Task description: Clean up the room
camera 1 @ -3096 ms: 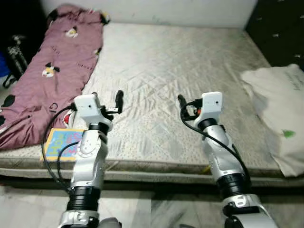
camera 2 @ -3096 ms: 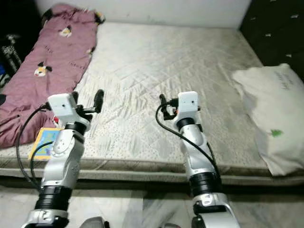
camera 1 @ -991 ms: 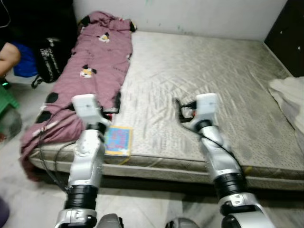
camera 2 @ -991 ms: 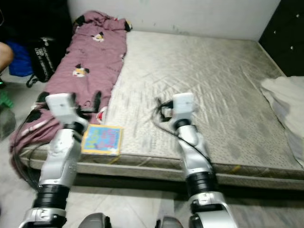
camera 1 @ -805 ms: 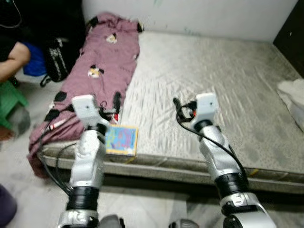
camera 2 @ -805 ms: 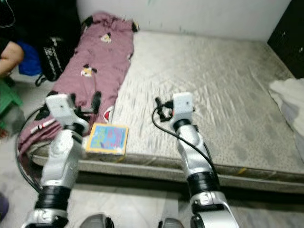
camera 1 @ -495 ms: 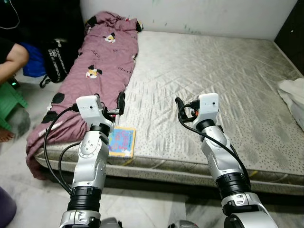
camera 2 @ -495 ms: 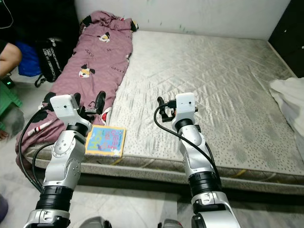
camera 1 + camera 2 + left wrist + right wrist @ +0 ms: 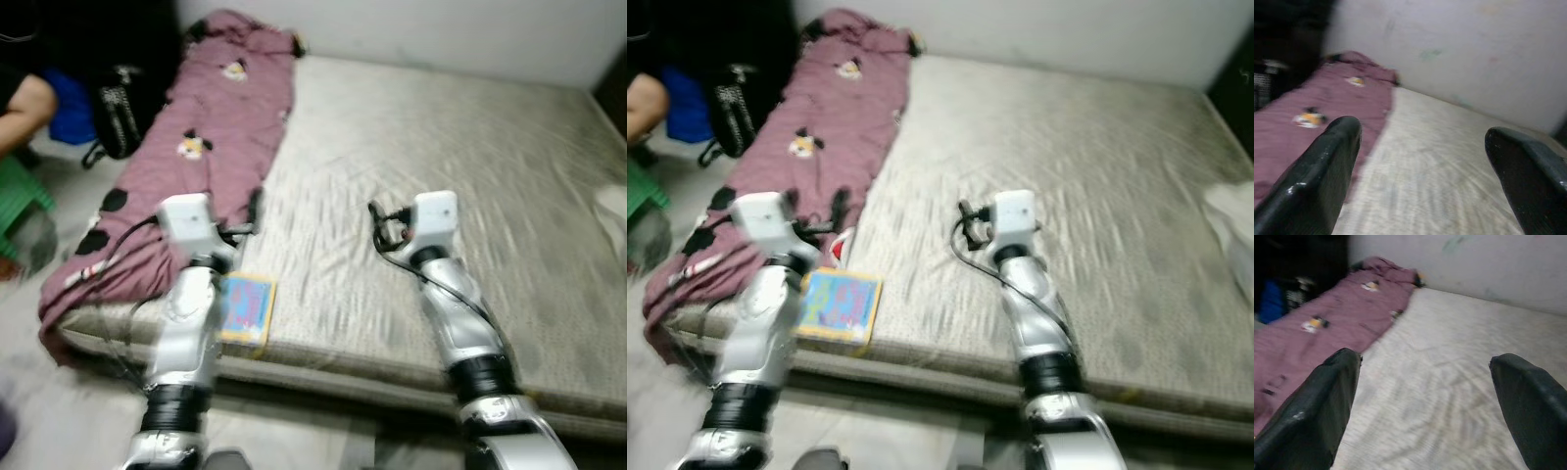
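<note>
I'm at the approach step, I judge: both arms are raised over the near edge of the mattress (image 9: 441,147) and nothing is picked up yet. My left gripper (image 9: 1425,161) has its fingers spread wide and empty; my right gripper (image 9: 1425,401) is the same. The likeliest target is the colourful book (image 9: 245,306), lying at the mattress's near edge just beside my left arm. Next I'd need to lower the left gripper onto it. The maroon blanket (image 9: 186,157) lies along the mattress's left side, touching the book's corner and could snag. A person (image 9: 24,98) sits beyond the blanket, near a black bag (image 9: 122,98).
</note>
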Controlling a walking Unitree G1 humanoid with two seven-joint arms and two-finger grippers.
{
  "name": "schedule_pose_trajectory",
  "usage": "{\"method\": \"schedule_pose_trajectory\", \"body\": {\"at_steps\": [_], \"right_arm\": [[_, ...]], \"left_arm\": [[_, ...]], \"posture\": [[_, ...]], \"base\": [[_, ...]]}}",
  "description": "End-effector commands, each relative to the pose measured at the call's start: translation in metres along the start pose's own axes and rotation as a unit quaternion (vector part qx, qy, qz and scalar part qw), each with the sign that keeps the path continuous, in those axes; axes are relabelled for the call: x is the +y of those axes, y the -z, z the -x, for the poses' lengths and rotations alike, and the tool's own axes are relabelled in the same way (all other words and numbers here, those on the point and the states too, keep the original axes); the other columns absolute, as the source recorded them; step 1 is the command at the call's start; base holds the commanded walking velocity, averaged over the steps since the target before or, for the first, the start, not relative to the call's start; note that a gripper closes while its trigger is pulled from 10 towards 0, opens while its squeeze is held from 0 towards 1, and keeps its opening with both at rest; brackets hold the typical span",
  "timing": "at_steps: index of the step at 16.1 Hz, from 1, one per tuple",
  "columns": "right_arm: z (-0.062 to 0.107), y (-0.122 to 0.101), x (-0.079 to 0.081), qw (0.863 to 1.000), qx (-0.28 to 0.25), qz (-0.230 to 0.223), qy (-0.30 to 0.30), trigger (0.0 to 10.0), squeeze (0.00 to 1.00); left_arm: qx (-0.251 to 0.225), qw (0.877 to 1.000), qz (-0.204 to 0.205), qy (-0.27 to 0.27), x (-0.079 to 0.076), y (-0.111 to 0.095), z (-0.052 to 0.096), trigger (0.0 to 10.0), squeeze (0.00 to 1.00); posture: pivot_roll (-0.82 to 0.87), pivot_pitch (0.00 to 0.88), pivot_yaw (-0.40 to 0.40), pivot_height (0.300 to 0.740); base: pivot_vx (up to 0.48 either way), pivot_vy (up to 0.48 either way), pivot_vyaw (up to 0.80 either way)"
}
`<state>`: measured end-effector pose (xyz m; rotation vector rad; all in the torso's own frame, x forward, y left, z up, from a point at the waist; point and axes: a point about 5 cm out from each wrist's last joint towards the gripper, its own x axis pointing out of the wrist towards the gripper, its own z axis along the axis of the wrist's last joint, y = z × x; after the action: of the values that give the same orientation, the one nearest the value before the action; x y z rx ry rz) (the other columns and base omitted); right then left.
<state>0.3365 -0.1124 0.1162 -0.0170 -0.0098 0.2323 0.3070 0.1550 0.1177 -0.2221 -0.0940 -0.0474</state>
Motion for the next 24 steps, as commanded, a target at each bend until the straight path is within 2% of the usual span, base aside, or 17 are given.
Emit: {"method": "schedule_pose_trajectory", "body": {"at_steps": [1, 4, 9, 12, 21, 24], "right_arm": [[0.0065, 0.0065, -0.0217, 0.999, 0.016, 0.008, 0.03, 10.0, 0.0], [0.0066, 0.0074, -0.0217, 0.999, 0.018, 0.007, 0.03, 10.0, 0.0], [0.0058, 0.0088, -0.0226, 0.999, 0.027, 0.008, 0.032, 10.0, 0.0], [0.0052, 0.0086, -0.0227, 0.999, 0.027, 0.007, 0.032, 10.0, 0.0], [0.0045, 0.0084, -0.0223, 0.999, 0.028, 0.01, 0.027, 10.0, 0.0], [0.0045, 0.0089, -0.0217, 0.999, 0.03, 0.009, 0.025, 10.0, 0.0]], "left_arm": [[-0.002, 1.0, 0.008, 0.03, -0.0211, -0.0017, -0.0051, 10.0, 0.0], [-0.002, 1.0, 0.005, 0.028, -0.0208, -0.0013, -0.0047, 10.0, 0.0], [0.0, 1.0, 0.013, 0.019, -0.0194, -0.0011, -0.0056, 10.0, 0.0], [-0.001, 1.0, 0.017, 0.02, -0.0195, -0.0015, -0.0059, 10.0, 0.0], [-0.007, 1.0, 0.021, 0.013, -0.0186, -0.0035, -0.0061, 10.0, 0.0], [-0.009, 1.0, 0.028, -0.001, -0.0153, -0.0038, -0.0059, 10.0, 0.0]], "posture": [[-0.02, 0.0, -0.023, 0.74], [-0.02, 0.0, -0.022, 0.74], [-0.02, 0.0, -0.022, 0.74], [-0.02, 0.0, -0.023, 0.74], [-0.02, 0.0, -0.025, 0.74], [-0.02, 0.0, -0.025, 0.74]], "base": [[0.0, 0.0, 0.0], [0.0, 0.0, 0.0], [0.0, 0.0, -0.67], [0.0, 0.416, -0.71], [0.0, 0.48, 0.0], [0.0, 0.082, 0.0]]}}
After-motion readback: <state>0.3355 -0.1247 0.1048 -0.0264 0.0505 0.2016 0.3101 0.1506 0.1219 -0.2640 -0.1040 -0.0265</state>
